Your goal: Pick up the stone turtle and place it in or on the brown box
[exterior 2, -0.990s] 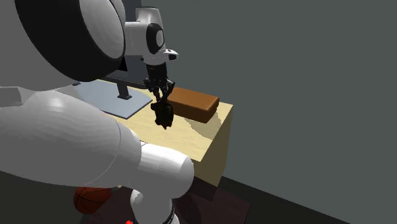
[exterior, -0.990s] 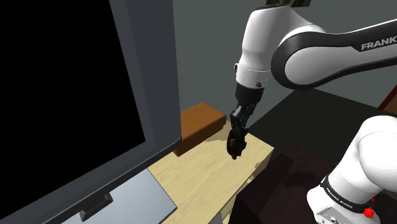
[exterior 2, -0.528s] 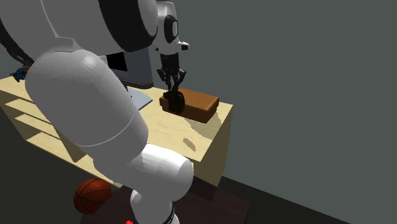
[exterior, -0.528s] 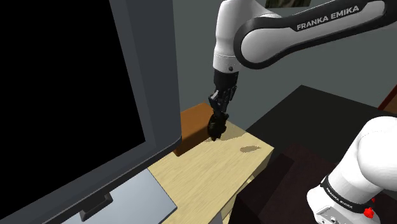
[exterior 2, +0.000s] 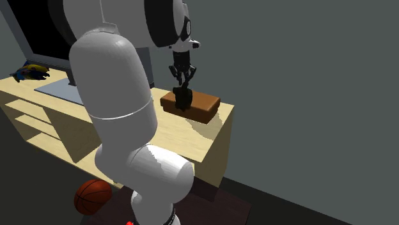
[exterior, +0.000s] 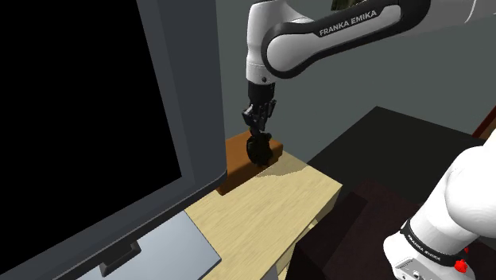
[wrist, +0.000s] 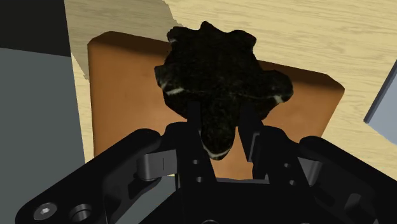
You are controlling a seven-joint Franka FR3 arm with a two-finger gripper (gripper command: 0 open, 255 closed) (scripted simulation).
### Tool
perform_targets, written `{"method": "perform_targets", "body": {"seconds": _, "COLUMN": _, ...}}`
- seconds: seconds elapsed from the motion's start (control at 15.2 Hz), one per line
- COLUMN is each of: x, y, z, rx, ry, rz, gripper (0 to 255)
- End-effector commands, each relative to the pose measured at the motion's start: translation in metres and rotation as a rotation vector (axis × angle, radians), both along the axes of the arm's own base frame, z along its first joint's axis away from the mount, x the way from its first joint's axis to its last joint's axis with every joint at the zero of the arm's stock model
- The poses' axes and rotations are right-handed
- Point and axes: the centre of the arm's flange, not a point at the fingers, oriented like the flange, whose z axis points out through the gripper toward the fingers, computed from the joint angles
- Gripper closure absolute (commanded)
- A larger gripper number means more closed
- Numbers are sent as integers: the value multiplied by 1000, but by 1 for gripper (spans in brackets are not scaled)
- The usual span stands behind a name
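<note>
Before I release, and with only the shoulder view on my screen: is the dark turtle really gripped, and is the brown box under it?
Observer: In the wrist view both fingers clasp the turtle.
Operator: And the box?
Observer: Seen along the gripper, the brown box lies behind most of the turtle.
Operator: Anything below, if it slips?
Observer: The second exterior view shows an orange basketball down beside the desk.

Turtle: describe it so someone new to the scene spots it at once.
Find the wooden desk with the big monitor; a flat brown box lies at its corner. Over that box the black gripper clasps the turtle: a lumpy, near-black shape with pale flecks, unlike the smooth, flat box beneath.
</note>
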Motion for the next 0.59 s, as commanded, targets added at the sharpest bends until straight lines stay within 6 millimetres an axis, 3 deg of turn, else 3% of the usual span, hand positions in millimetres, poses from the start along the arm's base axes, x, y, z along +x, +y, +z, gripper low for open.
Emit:
{"method": "perform_targets", "body": {"seconds": 0.0, "x": 2, "y": 0, "z": -10, "rx": 0, "ry": 0, "rz": 0, "gripper": 255}}
{"method": "perform_targets", "body": {"seconds": 0.53, "x": 2, "y": 0, "z": -53, "rx": 0, "ry": 0, "rz": 0, "gripper": 255}}
